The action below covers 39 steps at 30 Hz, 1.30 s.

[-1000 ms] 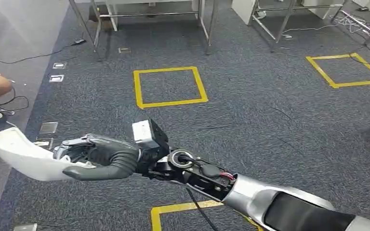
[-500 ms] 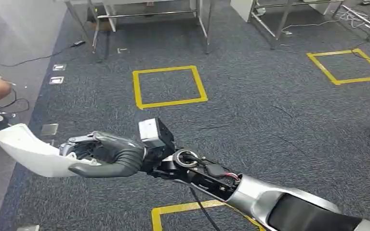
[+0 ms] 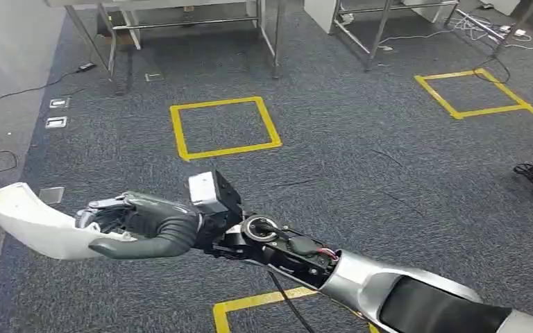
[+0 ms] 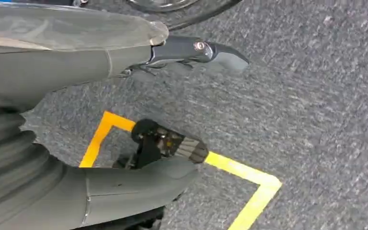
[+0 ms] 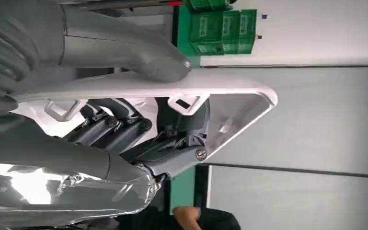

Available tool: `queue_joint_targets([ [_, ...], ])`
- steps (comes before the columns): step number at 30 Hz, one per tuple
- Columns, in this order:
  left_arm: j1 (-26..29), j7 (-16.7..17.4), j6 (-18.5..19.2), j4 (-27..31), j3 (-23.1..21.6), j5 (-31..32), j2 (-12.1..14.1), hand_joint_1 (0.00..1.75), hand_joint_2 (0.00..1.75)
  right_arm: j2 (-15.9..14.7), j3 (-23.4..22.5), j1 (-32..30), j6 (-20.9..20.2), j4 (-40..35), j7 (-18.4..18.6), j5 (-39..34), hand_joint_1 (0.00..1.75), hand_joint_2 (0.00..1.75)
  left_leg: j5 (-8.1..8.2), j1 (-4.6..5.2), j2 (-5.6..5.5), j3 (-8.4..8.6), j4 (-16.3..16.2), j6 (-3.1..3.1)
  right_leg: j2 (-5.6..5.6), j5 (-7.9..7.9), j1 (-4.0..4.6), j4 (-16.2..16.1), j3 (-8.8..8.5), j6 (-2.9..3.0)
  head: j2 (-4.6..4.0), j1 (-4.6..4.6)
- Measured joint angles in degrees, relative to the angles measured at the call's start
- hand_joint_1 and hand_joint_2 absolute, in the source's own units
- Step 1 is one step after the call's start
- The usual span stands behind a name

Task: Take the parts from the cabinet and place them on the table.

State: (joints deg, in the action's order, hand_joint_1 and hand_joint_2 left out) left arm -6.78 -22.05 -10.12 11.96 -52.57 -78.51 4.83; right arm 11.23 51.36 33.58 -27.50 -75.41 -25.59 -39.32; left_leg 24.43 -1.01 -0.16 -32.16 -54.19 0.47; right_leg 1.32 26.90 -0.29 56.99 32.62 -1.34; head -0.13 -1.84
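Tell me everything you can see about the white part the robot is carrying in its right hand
The white part is a curved, smooth shell that looks like moulded plastic, with a raised rim and a rounded, tapered end. The right wrist view shows small rectangular clip tabs on its inner face. The right hand grips it, thumb along one side and darker fingers on the inner side, holding it roughly level, out to the robot's left above grey carpet. Nothing else touches it.
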Motion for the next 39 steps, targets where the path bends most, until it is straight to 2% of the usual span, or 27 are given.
queue_joint_targets([
  [1, -0.01, 0.00, 0.00, 0.00, 0.07, 0.00, 0.02, 0.00, 1.75, 0.00, 0.00, 0.07, 0.00, -0.04, -0.02, -0.02, 1.75, 1.75, 0.08, 0.05, 0.12, -0.01, -0.01, 0.44, -0.44, 2.39, -0.06, 3.99, 1.73, -0.16, 0.00, -0.57],
  [2, 0.03, 0.00, 0.00, -0.02, 0.07, 0.00, 0.07, 0.00, 1.75, 0.00, 0.00, 0.06, 0.00, -0.04, -0.04, -0.02, 1.75, 1.75, 0.10, 0.17, 0.30, 0.00, -0.02, 0.52, -0.64, 5.02, -0.17, 9.45, 4.21, -0.32, 0.00, -0.81],
  [3, 0.07, 0.00, 0.00, -0.02, 0.07, 0.00, 0.07, 0.00, 1.75, 0.00, 0.00, 0.00, 0.00, -0.02, -0.02, -0.02, 1.75, 1.75, 0.14, 0.27, 0.46, -0.01, -0.04, 0.58, -0.69, 6.78, -0.18, 13.75, 6.18, -0.39, 0.00, -0.92],
  [4, 0.13, 0.00, 0.00, -0.02, 0.07, 0.00, 0.09, 0.00, 1.75, -0.04, 0.00, -0.11, 0.07, -0.02, 0.02, -0.15, 1.75, 1.75, 0.16, 0.32, 0.56, -0.01, -0.06, 0.61, -0.71, 7.80, -0.18, 17.45, 7.92, -0.45, 0.00, -1.03],
  [5, 0.13, 0.00, 0.00, -0.02, 0.07, 0.00, 0.07, 0.00, 1.75, -0.04, 0.00, -0.25, 0.07, -0.02, 0.07, -0.46, 1.75, 1.75, 0.18, 0.36, 0.60, 0.07, -0.06, 0.62, -0.72, 7.12, -0.17, 17.68, 8.10, -0.42, 0.00, -1.20],
  [6, 0.10, 0.00, 0.00, 0.00, 0.07, 0.00, 0.07, 0.00, 1.75, -0.04, 0.00, -0.27, 0.07, -0.02, 0.15, -0.61, 1.75, 1.75, 0.23, 0.38, 0.62, 0.18, -0.09, 0.60, -0.75, 5.07, -0.17, 14.94, 6.83, -0.27, 0.00, -1.29],
  [7, 0.06, 0.00, 0.00, 0.00, 0.07, 0.00, 0.04, 0.00, 1.75, -0.04, 0.00, -0.25, 0.07, -0.02, 0.26, -0.83, 1.75, 1.75, 0.29, 0.39, 0.61, 0.36, -0.09, 0.54, -0.79, 2.41, -0.17, 10.23, 4.44, -0.06, 0.00, -1.44],
  [8, 0.04, 0.00, 0.00, 0.00, 0.07, 0.04, 0.00, 0.00, 1.75, -0.04, 0.00, -0.22, 0.09, -0.04, 0.33, -0.94, 1.75, 1.75, 0.46, 0.41, 0.61, 0.70, -0.10, 0.36, -0.97, -1.02, -0.11, 2.83, 0.85, 0.35, 0.00, -1.70],
  [9, 0.07, 0.00, 0.02, 0.00, 0.07, 0.09, -0.02, 0.00, 1.75, -0.04, 0.00, -0.19, 0.07, -0.04, 0.37, -0.98, 1.75, 1.75, 0.55, 0.42, 0.61, 0.72, -0.09, 0.25, -1.31, -1.74, -0.01, -0.57, -0.59, 0.67, 0.00, -1.88],
  [10, 0.02, 0.00, 0.09, 0.00, 0.07, 0.11, -0.02, 0.00, 1.75, -0.04, 0.02, -0.10, 0.09, -0.04, 0.39, -1.05, 1.75, 1.75, 0.67, 0.81, 0.57, 0.49, -0.43, 0.00, -1.34, -1.21, 0.35, -1.83, -1.20, 0.70, 0.00, -1.75],
  [11, 0.04, 0.00, 0.11, 0.00, 0.07, 0.11, 0.00, 0.00, 1.75, -0.04, 0.02, -0.13, 0.09, -0.04, 0.44, -1.07, 1.75, 1.75, 0.50, 0.77, 0.62, 0.34, -0.31, -0.27, -1.26, -1.31, 0.29, -1.67, -0.96, 0.86, 0.00, -1.59],
  [12, 0.06, 0.02, 0.13, -0.02, 0.07, 0.11, 0.15, 0.00, 1.75, -0.04, 0.02, -0.17, 0.13, -0.04, 0.50, -1.05, 1.75, 1.75, 0.83, 1.00, 0.69, 0.22, -0.65, 0.37, -1.09, -1.48, 0.10, -2.00, -0.96, 0.48, 0.00, -1.22],
  [13, 0.07, 0.02, 0.15, 0.00, 0.09, 0.11, 0.15, 0.00, 1.75, -0.04, 0.02, -0.21, 0.20, -0.02, 0.57, -1.05, 1.75, 1.75, 0.72, 0.85, 0.81, 0.28, -0.48, 0.50, -0.95, -1.50, 0.22, -2.02, -0.98, 0.52, 0.00, -1.05],
  [17, 0.01, 0.07, 0.19, 0.00, 0.09, 0.13, 0.09, 0.00, 1.75, -0.04, 0.02, -0.18, 0.20, -0.02, 0.55, -1.07, 1.75, 1.75, 0.40, 0.79, 0.82, 0.59, 0.11, -0.06, -0.90, -1.47, 0.35, -2.02, -0.97, 0.80, 0.00, -0.52],
  [22, 0.04, 0.13, 0.26, 0.00, 0.09, 0.13, 0.17, 0.00, 1.75, -0.04, 0.04, -0.17, 0.15, -0.02, 0.55, -1.22, 1.75, 1.75, 0.22, 0.79, 0.82, 0.76, 0.49, -0.39, -0.89, -1.45, 0.37, -2.01, -0.95, 1.14, 0.00, -0.24],
  [27, 0.03, 0.15, 0.33, 0.00, 0.09, 0.13, 0.15, 0.00, 1.75, -0.04, 0.04, -0.17, 0.07, -0.02, 0.57, -1.22, 1.75, 1.75, 0.19, 0.79, 0.79, 0.77, 0.59, -0.59, -0.92, -1.42, 0.38, -2.00, -0.96, 1.20, 0.00, -0.17],
  [39, 0.01, 0.09, 0.31, 0.00, 0.09, 0.37, 0.15, 0.00, 1.75, -0.04, 0.07, -0.17, -0.02, -0.04, 0.57, -1.22, 1.75, 1.75, 0.19, 0.84, 0.79, 0.76, 0.57, -0.59, -0.94, -1.54, 0.31, -2.21, -1.09, 1.27, 0.00, -0.17],
])
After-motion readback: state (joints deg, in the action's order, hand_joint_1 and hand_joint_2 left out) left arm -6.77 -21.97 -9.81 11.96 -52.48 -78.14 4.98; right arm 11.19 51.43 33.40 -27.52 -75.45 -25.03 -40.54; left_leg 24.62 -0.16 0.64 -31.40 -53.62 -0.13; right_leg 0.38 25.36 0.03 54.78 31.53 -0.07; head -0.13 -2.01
